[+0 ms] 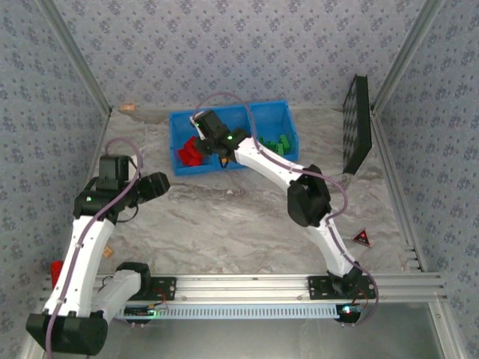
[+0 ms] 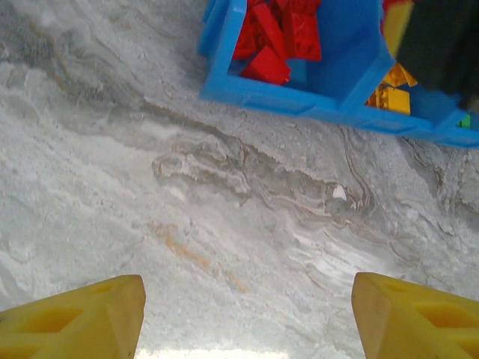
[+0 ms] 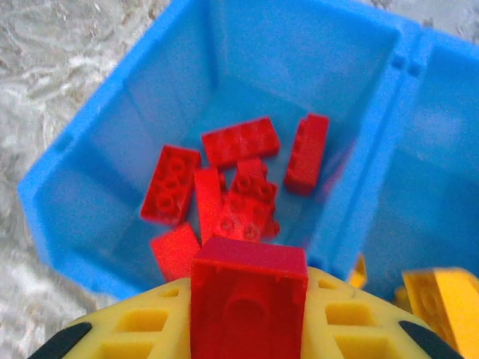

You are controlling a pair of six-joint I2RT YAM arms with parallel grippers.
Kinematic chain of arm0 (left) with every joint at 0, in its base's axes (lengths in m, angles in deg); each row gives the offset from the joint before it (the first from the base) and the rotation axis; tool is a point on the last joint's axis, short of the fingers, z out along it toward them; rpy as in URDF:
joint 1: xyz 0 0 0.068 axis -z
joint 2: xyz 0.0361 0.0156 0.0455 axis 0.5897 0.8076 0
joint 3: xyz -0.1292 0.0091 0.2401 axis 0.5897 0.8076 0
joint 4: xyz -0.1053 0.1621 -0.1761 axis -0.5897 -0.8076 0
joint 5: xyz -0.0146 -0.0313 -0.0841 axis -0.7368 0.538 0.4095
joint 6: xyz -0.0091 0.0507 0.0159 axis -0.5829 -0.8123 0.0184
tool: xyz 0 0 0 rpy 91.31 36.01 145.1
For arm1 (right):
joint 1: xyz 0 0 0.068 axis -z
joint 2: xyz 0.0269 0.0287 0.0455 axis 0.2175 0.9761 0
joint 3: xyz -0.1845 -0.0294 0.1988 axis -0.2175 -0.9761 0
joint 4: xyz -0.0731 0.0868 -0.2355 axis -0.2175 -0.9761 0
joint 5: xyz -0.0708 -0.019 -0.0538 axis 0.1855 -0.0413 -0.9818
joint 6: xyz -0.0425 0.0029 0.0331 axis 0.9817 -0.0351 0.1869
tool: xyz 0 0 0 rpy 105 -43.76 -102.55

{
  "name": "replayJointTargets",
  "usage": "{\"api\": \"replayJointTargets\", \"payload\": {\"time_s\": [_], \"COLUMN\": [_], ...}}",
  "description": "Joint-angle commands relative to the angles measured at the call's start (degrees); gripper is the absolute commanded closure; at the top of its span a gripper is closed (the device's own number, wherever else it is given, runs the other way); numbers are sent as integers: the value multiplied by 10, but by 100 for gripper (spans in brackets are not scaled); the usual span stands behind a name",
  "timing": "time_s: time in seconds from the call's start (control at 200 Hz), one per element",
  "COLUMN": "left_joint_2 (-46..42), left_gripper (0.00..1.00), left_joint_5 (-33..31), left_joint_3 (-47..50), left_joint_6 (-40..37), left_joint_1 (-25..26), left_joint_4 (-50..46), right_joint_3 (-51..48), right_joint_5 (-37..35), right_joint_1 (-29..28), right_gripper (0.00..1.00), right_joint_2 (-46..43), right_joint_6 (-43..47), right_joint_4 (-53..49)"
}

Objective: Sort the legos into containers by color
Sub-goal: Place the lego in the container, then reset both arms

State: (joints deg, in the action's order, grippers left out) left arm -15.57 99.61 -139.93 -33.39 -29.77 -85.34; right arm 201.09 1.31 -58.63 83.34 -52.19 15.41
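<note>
Setting: patterned wallpaper walls (image 1: 224,45) close in a grey marbled tabletop (image 1: 224,224).
Containers: the blue containers (image 1: 262,105) sit at the far middle of the tabletop. Red legos (image 3: 239,142) lie in the left compartment, yellow legos (image 2: 389,93) in the middle one and green legos (image 1: 278,142) in the right one.
Right hand: the right hand (image 1: 208,127) hangs over the left compartment, clenched on a red brick (image 3: 248,288).
Left hand: the left hand (image 2: 247,320) is released with nothing between its fingers, above bare tabletop near the containers' front wall.
Step, as judged: letting the red brick go among its own colour.
Risk, divider: the grip sits close to the wall shared with the yellow legos, so a brick that clings to one finger and swings could land in the wrong compartment.
Risk, bounce: the brick could skip off the red pile and over the wall.
</note>
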Motion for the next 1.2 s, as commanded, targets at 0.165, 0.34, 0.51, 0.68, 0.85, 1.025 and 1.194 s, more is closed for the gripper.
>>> {"api": "replayJointTargets", "payload": {"time_s": [0.165, 0.34, 0.51, 0.68, 0.85, 1.025, 1.194], "left_joint_2": [-49, -48, -49, -39, -14, 14, 71], "left_gripper": [26, 26, 25, 22, 14, 3, 0], "left_joint_5": [10, 9, 1, -28, -121, -199, -243], "left_joint_3": [21, 16, 36, 42, 19, 24, 26], "left_joint_6": [11, 5, 4, -1, -14, -35, -35], "left_joint_1": [-2, -1, -2, -2, -3, -8, -25], "left_joint_4": [-53, -62, -57, -29, 36, 138, 200], "right_joint_3": [208, 184, 184, 162, 31, -204, -435], "right_joint_5": [8, 7, 2, -4, -8, -45, -86], "right_joint_1": [3, 1, 1, -4, -15, -23, -1], "right_gripper": [67, 60, 50, 43, 33, 21, 18], "right_joint_2": [156, 168, 160, 111, -31, -234, -427], "right_joint_6": [46, 48, 55, 82, 119, 127, 50], "right_joint_4": [-44, -9, 2, -2, 29, 77, 82]}}
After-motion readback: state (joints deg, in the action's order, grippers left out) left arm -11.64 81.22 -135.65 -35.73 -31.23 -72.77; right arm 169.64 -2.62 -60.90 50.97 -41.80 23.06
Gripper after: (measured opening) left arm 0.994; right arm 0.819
